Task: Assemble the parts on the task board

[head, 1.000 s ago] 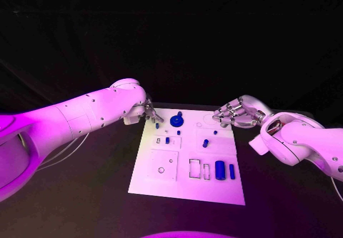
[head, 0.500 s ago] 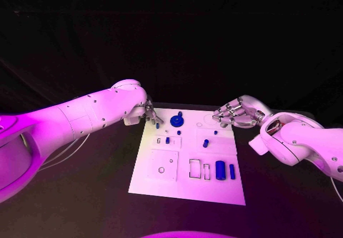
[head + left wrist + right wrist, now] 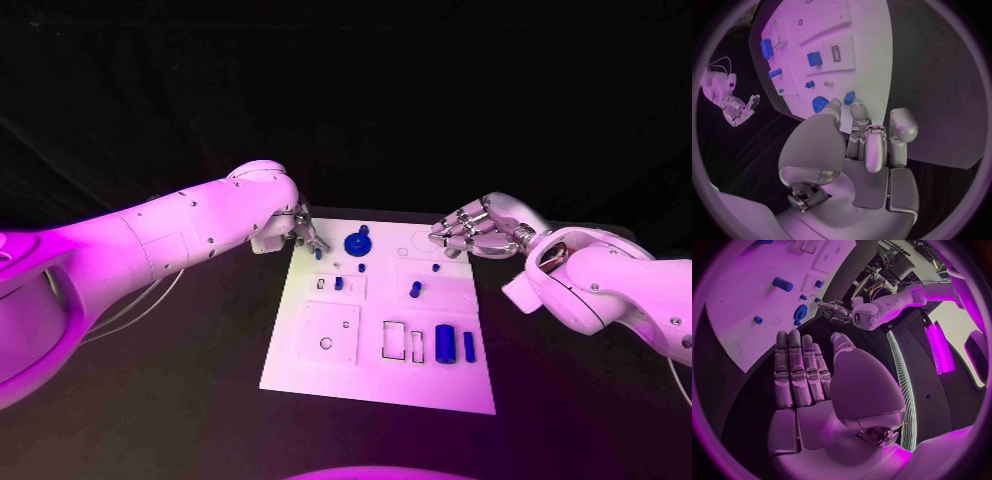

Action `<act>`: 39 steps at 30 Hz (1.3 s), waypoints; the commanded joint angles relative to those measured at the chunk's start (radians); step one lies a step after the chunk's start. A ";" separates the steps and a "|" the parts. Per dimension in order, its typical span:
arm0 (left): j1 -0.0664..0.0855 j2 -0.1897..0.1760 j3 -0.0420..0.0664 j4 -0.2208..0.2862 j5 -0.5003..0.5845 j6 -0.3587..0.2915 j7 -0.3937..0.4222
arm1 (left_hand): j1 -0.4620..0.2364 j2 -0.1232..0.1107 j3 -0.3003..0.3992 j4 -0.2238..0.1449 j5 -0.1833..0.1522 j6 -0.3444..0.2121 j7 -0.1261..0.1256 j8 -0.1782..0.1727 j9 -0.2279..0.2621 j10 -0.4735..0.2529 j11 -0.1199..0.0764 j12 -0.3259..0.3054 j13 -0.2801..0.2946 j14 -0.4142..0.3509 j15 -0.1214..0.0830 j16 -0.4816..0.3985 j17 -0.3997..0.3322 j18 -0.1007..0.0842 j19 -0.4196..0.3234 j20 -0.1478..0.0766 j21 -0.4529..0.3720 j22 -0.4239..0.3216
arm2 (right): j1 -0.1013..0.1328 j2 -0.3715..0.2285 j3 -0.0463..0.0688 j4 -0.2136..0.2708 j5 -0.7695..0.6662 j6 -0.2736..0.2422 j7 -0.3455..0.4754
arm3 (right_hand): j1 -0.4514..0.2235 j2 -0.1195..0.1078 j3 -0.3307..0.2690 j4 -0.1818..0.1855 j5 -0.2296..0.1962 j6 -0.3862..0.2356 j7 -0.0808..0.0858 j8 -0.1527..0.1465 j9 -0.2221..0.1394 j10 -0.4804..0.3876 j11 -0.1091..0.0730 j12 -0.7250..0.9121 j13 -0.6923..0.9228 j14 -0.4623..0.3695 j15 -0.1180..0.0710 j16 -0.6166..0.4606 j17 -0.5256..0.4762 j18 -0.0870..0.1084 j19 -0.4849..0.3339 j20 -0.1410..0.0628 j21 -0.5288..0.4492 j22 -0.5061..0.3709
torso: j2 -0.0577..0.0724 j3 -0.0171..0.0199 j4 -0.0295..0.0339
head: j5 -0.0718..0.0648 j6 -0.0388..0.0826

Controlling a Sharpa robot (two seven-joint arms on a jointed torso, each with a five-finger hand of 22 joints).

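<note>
From my head camera, the left hand (image 3: 299, 232) is mostly hidden behind its own arm, so I can't tell whether its fingertips touch the small blue part (image 3: 317, 253) beside them. The tiny parts near the task board (image 3: 378, 372)'s far edge are too small to identify.

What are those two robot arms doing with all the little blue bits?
They are putting small blue parts together on a white task board lying on a black table. The left hand is at the board's far left corner, fingers by a small blue peg next to a round blue gear-like piece; whether it grips the peg is unclear. The right hand hovers open at the far right corner, holding nothing. More blue blocks sit nearer the robot.
</note>
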 commanded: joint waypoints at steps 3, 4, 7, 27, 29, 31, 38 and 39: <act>0.000 0.005 0.000 0.001 0.021 0.026 -0.002 | 0.023 0.009 -0.006 -0.002 0.005 -0.001 -0.001 0.005 -0.003 -0.008 0.001 0.002 -0.003 0.077 0.006 -0.003 0.165 -0.002 -0.003 0.005 -0.006 0.000 | -0.001 0.002 0.000 0.000 -0.003 0.009 0.002 | 0.003 0.010 -0.003 0.001 0.004 -0.006 0.000 -0.002 0.000 -0.006 0.000 0.004 -0.001 0.002 -0.001 -0.005 -0.001 0.013 0.003 0.001 -0.005 -0.002 | 0.000 0.0000 -0.0005 | 0.000 0.001; 0.000 0.005 0.000 0.001 0.022 0.026 -0.002 | 0.029 0.011 -0.006 -0.003 0.005 -0.003 -0.001 0.005 -0.004 -0.009 0.002 0.001 -0.005 0.077 0.006 -0.004 0.165 -0.002 -0.003 0.005 -0.007 0.000 | -0.001 0.002 0.000 0.000 -0.003 0.009 0.002 | 0.003 0.010 -0.003 0.001 0.004 -0.006 0.000 -0.002 0.000 -0.006 0.000 0.004 -0.001 0.002 -0.001 -0.005 -0.001 0.013 0.003 0.001 -0.005 -0.002 | 0.000 0.0000 -0.0004 | 0.000 0.001; 0.000 0.006 0.000 -0.001 0.027 0.022 -0.002 | 0.057 0.029 0.000 -0.006 0.005 -0.004 -0.001 0.003 -0.008 -0.011 0.002 0.001 -0.007 0.077 0.005 -0.004 0.165 -0.002 -0.004 0.005 -0.007 0.000 | -0.001 0.001 0.000 0.000 -0.003 0.010 0.002 | 0.003 0.010 -0.003 0.001 0.004 -0.006 0.000 -0.002 0.000 -0.006 0.000 0.004 -0.001 0.002 -0.001 -0.005 -0.001 0.013 0.003 0.001 -0.005 -0.002 | 0.000 0.0001 0.0002 | 0.000 0.001; 0.000 -0.007 -0.005 0.012 0.112 -0.050 0.004 | 0.226 0.017 0.405 -0.094 0.014 -0.027 0.005 0.019 -0.020 -0.013 0.002 -0.018 -0.045 0.077 0.006 -0.003 0.166 -0.001 -0.010 0.004 -0.006 0.004 | -0.001 -0.005 0.000 0.001 -0.001 0.024 -0.004 | 0.002 0.011 -0.003 0.002 0.005 -0.006 0.000 -0.002 0.000 -0.006 0.000 0.004 -0.002 0.003 -0.001 -0.005 -0.001 0.013 0.003 0.001 -0.005 -0.002 | -0.002 0.0009 0.0015 | -0.003 0.003; 0.000 -0.019 -0.006 0.027 0.148 -0.067 0.006 | 0.211 -0.001 0.454 -0.104 0.013 -0.027 0.004 0.031 -0.013 -0.014 0.001 -0.025 -0.057 0.077 0.005 -0.003 0.166 -0.001 -0.009 0.004 -0.005 0.005 | -0.001 -0.007 -0.001 0.001 -0.001 0.024 -0.004 | 0.002 0.011 -0.004 0.002 0.007 -0.006 0.000 -0.002 0.000 -0.006 0.000 0.005 -0.002 0.003 -0.001 -0.005 -0.001 0.013 0.003 0.001 -0.005 -0.003 | -0.003 0.0018 0.0034 | -0.004 0.002; 0.001 -0.033 -0.006 0.047 0.177 -0.082 0.007 | 0.197 -0.013 0.487 -0.112 0.012 -0.030 0.002 0.038 -0.008 -0.014 0.000 -0.030 -0.066 0.077 0.007 -0.003 0.166 -0.001 -0.009 0.003 -0.004 0.006 | -0.001 -0.008 -0.001 0.001 -0.001 0.024 -0.003 | 0.002 0.011 -0.004 0.002 0.007 -0.006 0.000 -0.002 0.000 -0.006 0.000 0.005 -0.002 0.003 -0.001 -0.005 -0.001 0.013 0.003 0.001 -0.005 -0.003 | -0.004 0.0028 0.0041 | -0.002 0.002; 0.001 -0.124 -0.006 0.187 0.275 -0.157 0.013 | 0.147 -0.047 0.583 -0.141 0.010 -0.033 0.000 0.067 0.007 -0.006 -0.001 -0.036 -0.086 0.078 0.003 -0.002 0.167 -0.002 -0.006 0.003 0.000 0.013 | -0.001 -0.012 -0.001 0.003 -0.001 0.024 -0.004 | 0.002 0.011 -0.004 0.002 0.007 -0.006 0.000 -0.002 0.000 -0.006 0.000 0.005 -0.002 0.003 -0.001 -0.005 -0.001 0.013 0.003 0.001 -0.005 -0.003 | -0.009 0.0074 0.0067 | 0.004 -0.001; 0.001 -0.133 -0.006 0.200 0.280 -0.161 0.013 | 0.143 -0.049 0.589 -0.144 0.010 -0.033 0.000 0.068 0.008 -0.004 -0.002 -0.034 -0.084 0.078 0.002 -0.002 0.167 -0.003 -0.005 0.002 0.001 0.015 | -0.001 -0.012 -0.001 0.003 -0.001 0.024 -0.004 | 0.002 0.011 -0.004 0.002 0.007 -0.006 0.000 -0.002 0.000 -0.006 0.000 0.005 -0.002 0.003 -0.001 -0.005 -0.001 0.013 0.003 0.001 -0.005 -0.003 | -0.010 0.0077 0.0066 | 0.004 -0.001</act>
